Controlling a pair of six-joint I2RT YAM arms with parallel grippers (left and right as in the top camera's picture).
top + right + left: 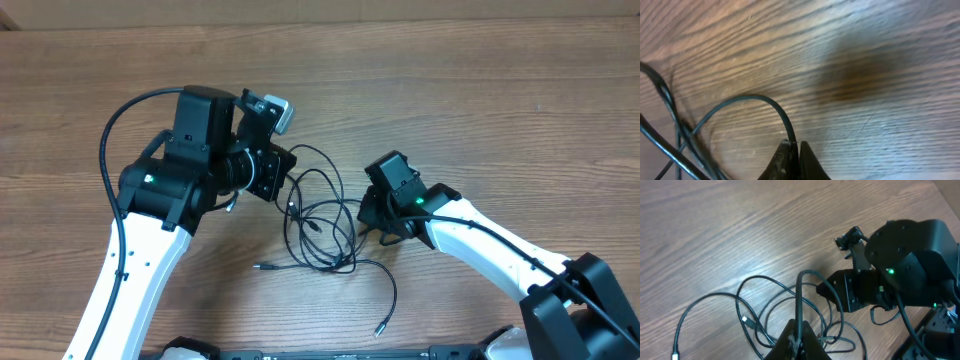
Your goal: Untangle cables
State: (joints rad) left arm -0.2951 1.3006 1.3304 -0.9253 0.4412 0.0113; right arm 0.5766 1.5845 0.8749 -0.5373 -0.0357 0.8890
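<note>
- Step in hand, as we read it: both arms have a grip on the bundle, and the pull-apart has not begun.
- The cables (320,222) lie on the table (480,90) between the two arms, in loose flat loops crossing over one another.
- Left gripper (799,341): jaws pinched right together on one strand. It rises straight out of the tips, then bends over into the loops.
- Right gripper (792,159): jaws likewise closed tight on one strand, which arcs up out of the pinch and curves back toward the tangle.
- We can't tell whether the two grips are on the same cord or on different ones.
- Free ends: one plug end (258,267) lies just beside the loops, and a second plug end (378,329) trails off toward the base. Both are apart from the grippers.
- Next move, our call: draw the grippers apart slowly, each toward its own side, with a slight lift so the loops slide off rather than cinch.
- Risks: the central crossings could tighten into a knot, or the thin cord could slip from a pinch. If it cinches, we'd let go and regrip nearer a free end.
</note>
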